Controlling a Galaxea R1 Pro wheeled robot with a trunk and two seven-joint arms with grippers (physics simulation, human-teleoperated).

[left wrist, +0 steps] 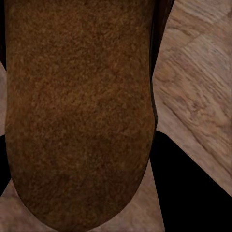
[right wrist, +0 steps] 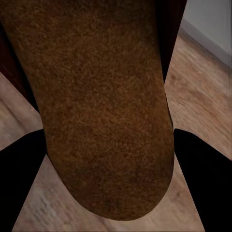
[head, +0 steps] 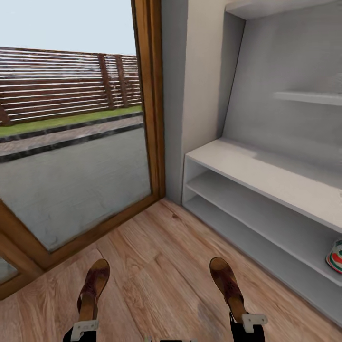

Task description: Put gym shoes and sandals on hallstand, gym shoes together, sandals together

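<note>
Left gripper (head: 84, 327) grips the left sandal (head: 93, 289); right gripper (head: 247, 323) grips the right sandal (head: 228, 285), both above the floor (head: 156, 266). One gym shoe (head: 335, 256) sits on the rack (head: 266, 171), far right.

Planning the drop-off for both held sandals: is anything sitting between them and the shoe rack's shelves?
Nothing visible blocks the way. The left hand holds one sandal, the right hand the other sandal. Bare floor runs to the hallstand. A gym shoe already sits on the lower shelf at the view's right edge.
</note>
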